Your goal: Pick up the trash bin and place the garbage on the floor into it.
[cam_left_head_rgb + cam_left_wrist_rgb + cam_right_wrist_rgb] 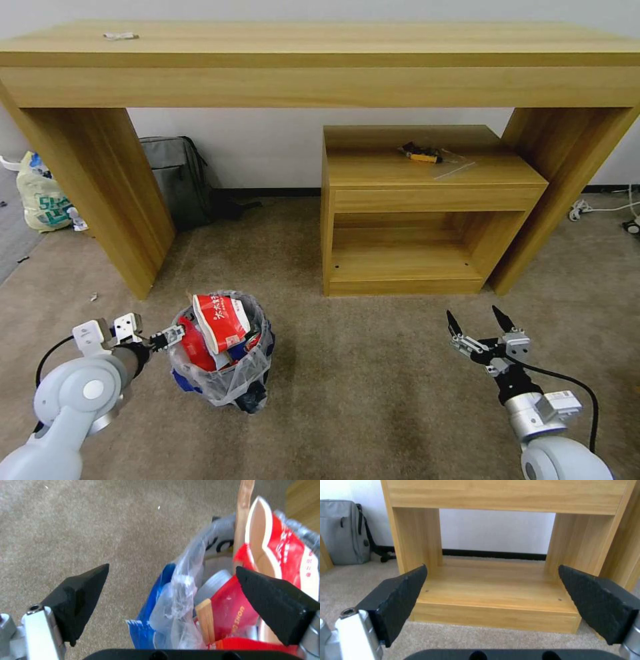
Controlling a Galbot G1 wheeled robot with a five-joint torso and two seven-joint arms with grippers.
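The trash bin stands on the beige floor, lined with a clear printed bag. It is stuffed with garbage: a red-white carton pokes out of the top, with red wrappers and a cardboard strip beside it. My left gripper is open at the bin's left rim. In the left wrist view this gripper straddles the bag's edge, one finger over the carpet and the other over the wrappers. My right gripper hangs open above bare carpet to the right, holding nothing.
A long wooden desk spans the back, with a small open cabinet under its right side, straight ahead of the right gripper. A grey backpack and a yellowish tied bag sit at the left. Cables lie far right.
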